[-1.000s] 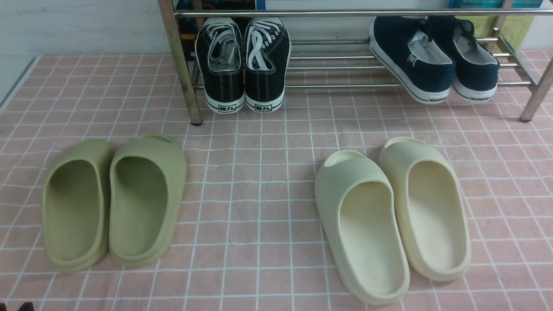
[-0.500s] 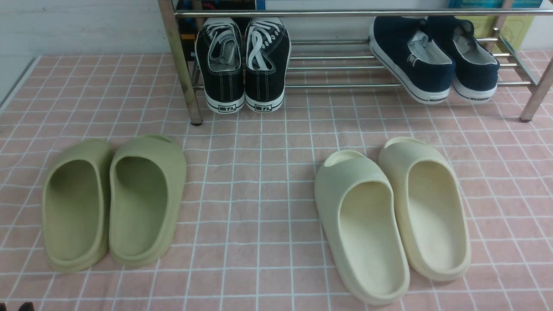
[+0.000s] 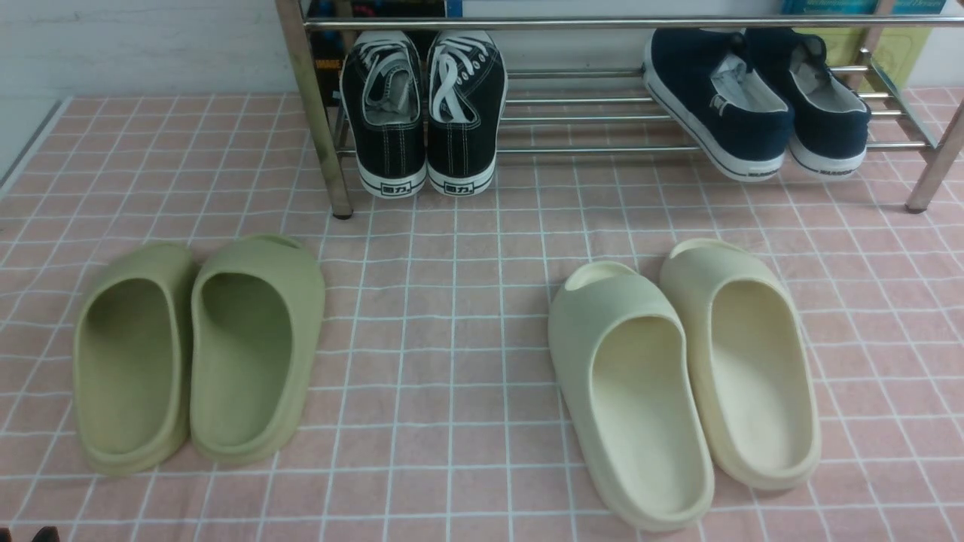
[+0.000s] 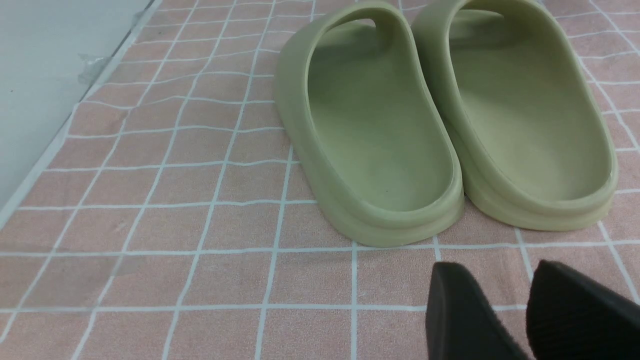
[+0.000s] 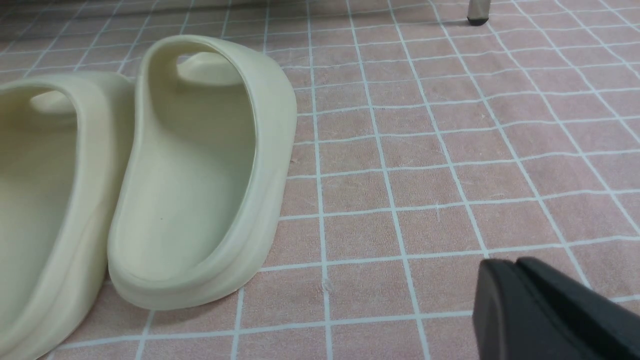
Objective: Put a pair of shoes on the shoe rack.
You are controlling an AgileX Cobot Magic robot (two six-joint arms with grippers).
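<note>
Right tool (image 5: 520,300) pressed together, empty; left tool (image 4: 520,310) slightly parted; navy shoes (image 3: 753,98) on rack (image 3: 602,117)

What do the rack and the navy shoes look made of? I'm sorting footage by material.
Rack: polished metal tubing, likely steel; it shines and mirrors its surroundings. Navy shoes: matte woven cloth uppers, probably canvas, with white rubbery-looking soles and pale fabric lining.
</note>
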